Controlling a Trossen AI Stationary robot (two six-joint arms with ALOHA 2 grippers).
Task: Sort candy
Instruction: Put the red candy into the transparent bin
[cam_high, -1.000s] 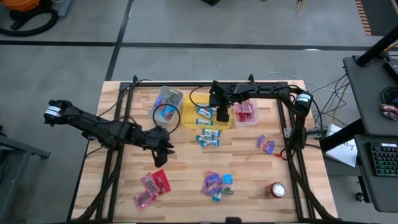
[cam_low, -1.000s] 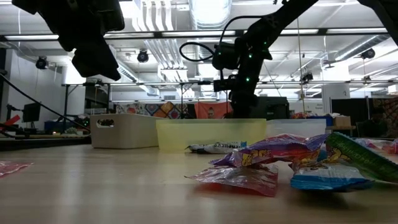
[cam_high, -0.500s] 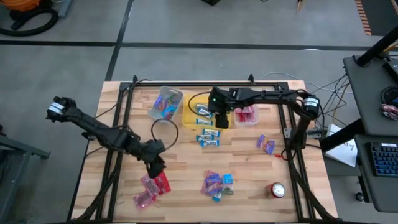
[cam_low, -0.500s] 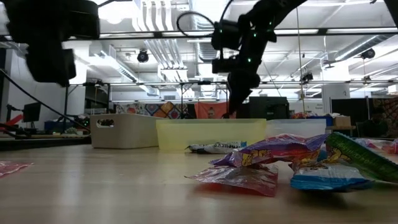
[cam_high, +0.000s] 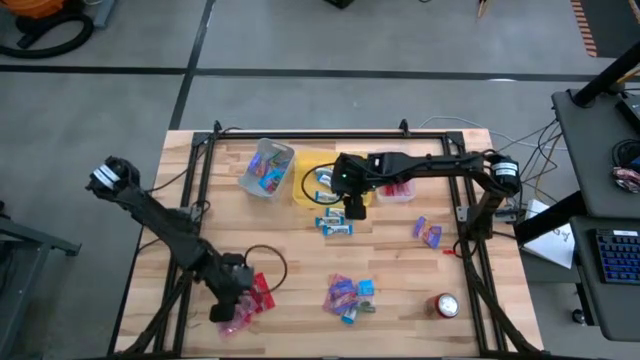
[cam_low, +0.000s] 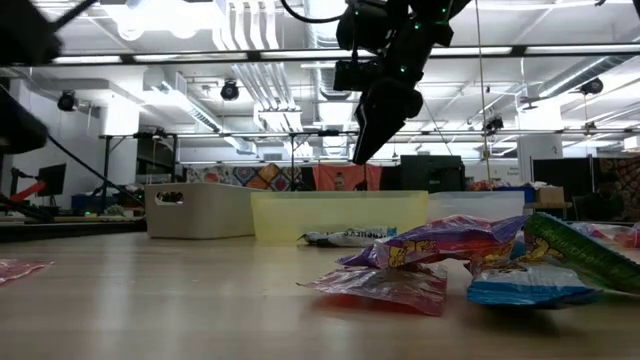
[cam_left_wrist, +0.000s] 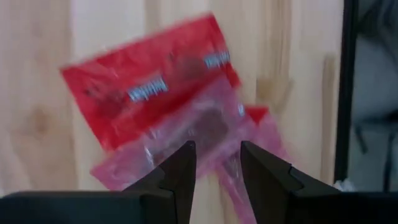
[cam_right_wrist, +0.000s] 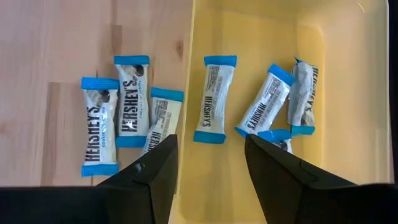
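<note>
- We see even, bright overhead light across the wooden table (cam_high: 400, 270) from above, with only soft shadows.
- Low down, ceiling lamps (cam_low: 160, 15) flare white and the arms go to silhouette.
- Our left wrist view is motion-blurred over the red wrappers (cam_left_wrist: 155, 99).
- Our right wrist view is crisp.

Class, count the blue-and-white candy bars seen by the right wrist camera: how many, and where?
7: three on the wood beside the yellow bin, at; four inside it, at. Others may be hidden.
</note>
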